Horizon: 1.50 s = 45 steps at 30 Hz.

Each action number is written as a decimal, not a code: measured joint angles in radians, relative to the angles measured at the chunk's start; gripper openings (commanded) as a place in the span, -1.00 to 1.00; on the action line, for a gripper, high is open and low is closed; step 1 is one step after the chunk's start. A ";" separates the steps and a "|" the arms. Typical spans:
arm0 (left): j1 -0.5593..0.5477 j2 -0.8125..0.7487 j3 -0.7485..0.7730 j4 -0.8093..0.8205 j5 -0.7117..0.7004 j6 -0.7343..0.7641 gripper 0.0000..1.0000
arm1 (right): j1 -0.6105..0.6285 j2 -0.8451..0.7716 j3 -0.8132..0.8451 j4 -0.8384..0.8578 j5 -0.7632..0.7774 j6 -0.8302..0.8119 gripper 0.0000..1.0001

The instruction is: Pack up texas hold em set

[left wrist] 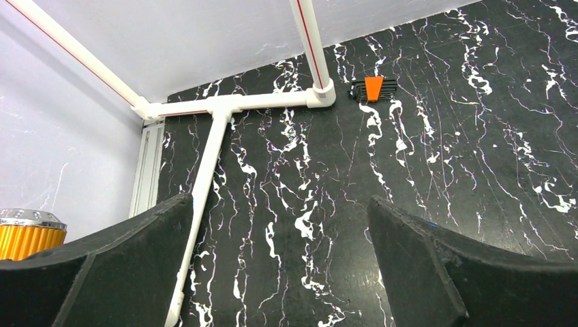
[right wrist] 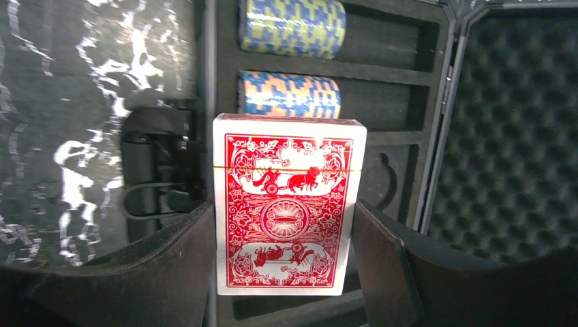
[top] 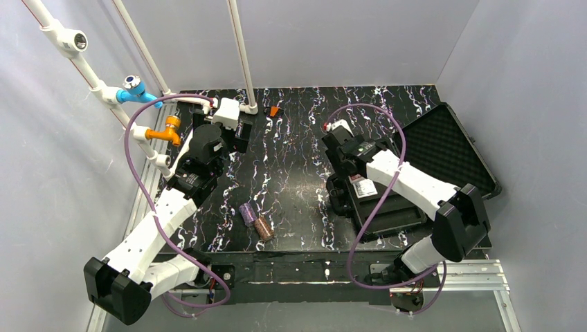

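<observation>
Red-and-white ornate card deck [right wrist: 286,204], blue-yellow chip stack [right wrist: 293,27], orange-blue chip stack [right wrist: 290,94], black white-veined table [right wrist: 54,102].

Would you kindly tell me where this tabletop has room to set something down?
Bare: the black marbled tabletop between the left arm and the open black plastic case, behind the purple chip stack. Crowded: beside the case, under the right arm.

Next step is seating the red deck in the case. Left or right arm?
Right. Its claw grips the red deck right over the open case's foam tray. The left claw is open and empty, by the white pipes at the table's far left, away from the case.
</observation>
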 measured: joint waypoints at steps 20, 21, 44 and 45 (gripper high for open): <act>0.000 0.000 -0.015 0.004 0.009 -0.009 0.99 | -0.180 -0.130 -0.154 0.082 0.113 -0.314 0.05; 0.000 0.000 -0.016 0.004 0.010 -0.009 0.99 | -0.192 -0.129 -0.154 0.083 0.108 -0.329 0.05; 0.000 0.005 -0.016 0.004 0.022 -0.021 0.99 | -0.364 -0.125 -0.293 0.227 -0.031 -0.466 0.03; 0.000 0.007 -0.016 0.004 0.023 -0.022 0.99 | -0.368 -0.124 -0.293 0.235 -0.033 -0.467 0.03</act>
